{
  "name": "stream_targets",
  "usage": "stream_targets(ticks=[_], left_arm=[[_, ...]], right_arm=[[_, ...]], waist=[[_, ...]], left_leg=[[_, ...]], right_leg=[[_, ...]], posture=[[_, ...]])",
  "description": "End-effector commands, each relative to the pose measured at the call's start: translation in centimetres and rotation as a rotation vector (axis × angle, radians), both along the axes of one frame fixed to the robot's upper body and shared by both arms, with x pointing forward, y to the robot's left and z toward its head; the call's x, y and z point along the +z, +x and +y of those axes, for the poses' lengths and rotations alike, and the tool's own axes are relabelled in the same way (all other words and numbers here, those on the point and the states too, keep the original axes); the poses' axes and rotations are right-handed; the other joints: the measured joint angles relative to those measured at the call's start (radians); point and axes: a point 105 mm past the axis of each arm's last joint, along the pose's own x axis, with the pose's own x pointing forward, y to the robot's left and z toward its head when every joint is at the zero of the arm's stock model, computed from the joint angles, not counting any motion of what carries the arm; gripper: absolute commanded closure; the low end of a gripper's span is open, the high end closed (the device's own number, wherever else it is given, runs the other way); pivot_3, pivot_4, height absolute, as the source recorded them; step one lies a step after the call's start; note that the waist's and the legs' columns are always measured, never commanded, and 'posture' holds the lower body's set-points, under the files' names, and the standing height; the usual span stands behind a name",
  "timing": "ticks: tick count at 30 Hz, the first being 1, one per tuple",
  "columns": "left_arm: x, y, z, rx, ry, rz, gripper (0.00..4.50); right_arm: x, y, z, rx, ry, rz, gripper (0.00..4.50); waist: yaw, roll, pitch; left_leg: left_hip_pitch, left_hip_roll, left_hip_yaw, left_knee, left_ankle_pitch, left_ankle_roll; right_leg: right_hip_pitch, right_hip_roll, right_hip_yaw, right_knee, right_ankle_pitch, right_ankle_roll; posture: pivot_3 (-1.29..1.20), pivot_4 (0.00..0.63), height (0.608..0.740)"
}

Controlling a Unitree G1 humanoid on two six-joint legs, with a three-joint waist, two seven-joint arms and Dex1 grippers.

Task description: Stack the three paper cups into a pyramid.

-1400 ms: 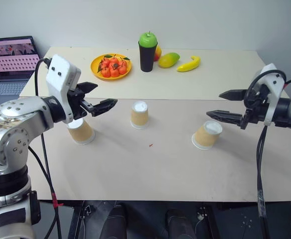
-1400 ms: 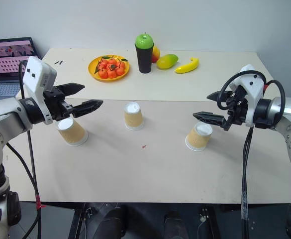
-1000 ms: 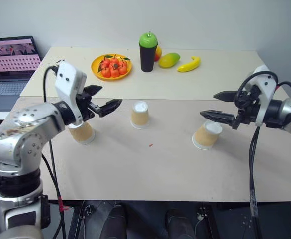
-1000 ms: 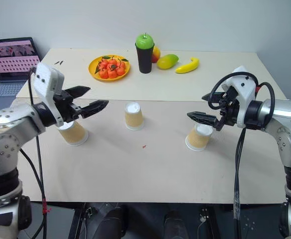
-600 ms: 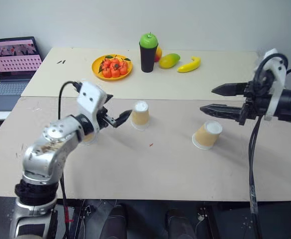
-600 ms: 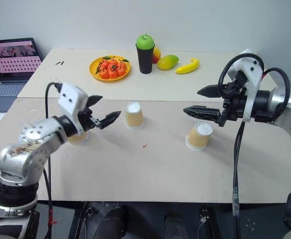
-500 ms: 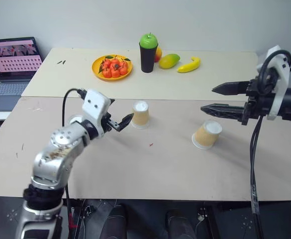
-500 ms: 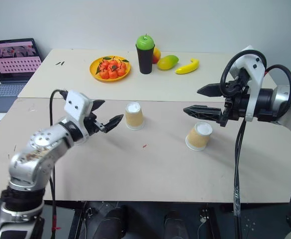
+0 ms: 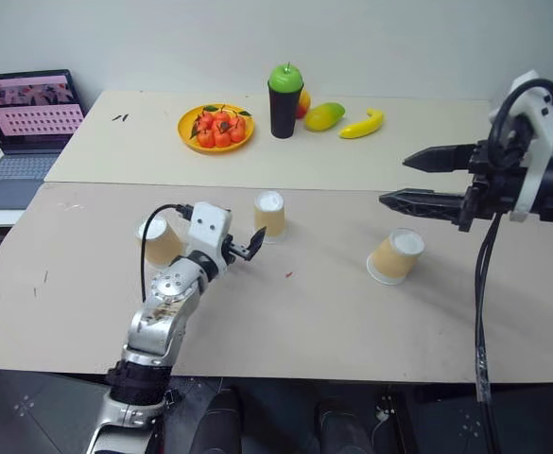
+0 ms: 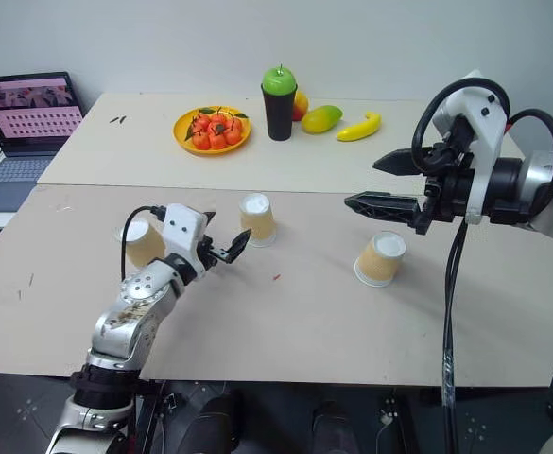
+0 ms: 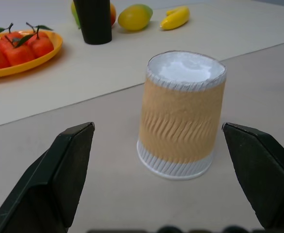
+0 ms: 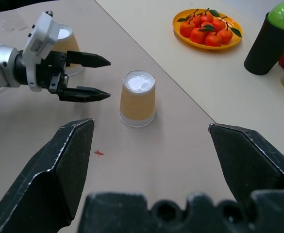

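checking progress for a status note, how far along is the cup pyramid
Done: nothing stacked; the three cups stand apart, middle cup, left cup, right cup. In hand: the open left end effector is level with the middle cup, not gripping. Left: pair two cups, top with the third.

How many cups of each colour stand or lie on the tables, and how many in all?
Tan paper cups: 3 (left cup, middle cup, right cup)
Black cup: 1 (black cup, with a green apple on top)
Total: 4 cups
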Motion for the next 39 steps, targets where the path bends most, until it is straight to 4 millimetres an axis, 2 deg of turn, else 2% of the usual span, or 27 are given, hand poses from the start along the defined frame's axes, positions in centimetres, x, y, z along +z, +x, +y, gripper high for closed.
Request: stream_targets(ticks=[1,13,23,26,29,33,39], left_arm=[[1.0,0.3,-1.2,-0.033,-0.020,-0.049,0.00],[1.7,2.7,-2.6,-0.033,-0.058,-0.086,0.00],[1.1,4.5,-3.7,-0.030,-0.095,-0.054,0.00],[1.1,4.8,-3.9,-0.031,-0.101,-0.050,0.78],[1.6,4.9,-4.3,-0.043,-0.108,-0.067,1.78],[2.8,4.2,-5.1,-0.091,-0.115,-0.094,1.88],[3.6,1.3,-7.5,-0.281,-0.061,-0.112,1.88]], right_arm=[[2.3,-1.1,-0.3,-0.010,-0.003,-0.092,0.07],[3.0,-1.7,-0.5,-0.043,-0.021,-0.121,0.07],[3.6,-1.6,-0.8,-0.077,-0.035,-0.148,0.07],[3.6,-1.6,-0.9,-0.082,-0.036,-0.149,0.00],[3.5,-1.6,-0.9,-0.084,-0.037,-0.149,0.00],[3.4,-1.5,-1.0,-0.088,-0.037,-0.147,0.00],[3.2,-1.3,-0.8,-0.084,-0.033,-0.149,0.00]], waist=[[0.000,0.000,0.000],[0.000,0.000,0.000],[0.000,0.000,0.000],[0.000,0.000,0.000],[0.000,0.000,0.000],[-0.001,0.000,0.000],[-0.001,0.000,0.000]], left_leg=[[0.000,0.000,0.000,0.000,0.000,0.000],[0.000,0.000,0.000,0.001,0.000,0.000],[0.000,0.000,0.000,0.001,0.000,0.000],[0.000,0.000,0.000,0.000,0.000,0.000],[0.000,0.000,0.000,0.000,0.000,0.000],[0.000,-0.001,0.000,0.000,0.000,0.000],[0.000,0.000,0.000,0.000,0.000,0.000]], right_leg=[[0.000,0.000,0.000,0.000,0.000,0.000],[0.000,0.000,0.000,0.001,0.000,0.000],[0.000,0.000,0.000,0.001,0.000,0.000],[0.000,0.000,0.000,0.001,0.000,0.000],[0.000,0.000,0.000,0.001,0.000,0.000],[0.000,0.000,0.000,0.001,0.000,0.000],[0.000,0.000,0.000,0.001,0.000,0.000]], posture=[[0.00,0.150,0.735],[0.00,0.150,0.735],[0.00,0.150,0.735],[0.00,0.150,0.735],[0.00,0.150,0.735],[0.00,0.150,0.735],[0.00,0.150,0.735]])
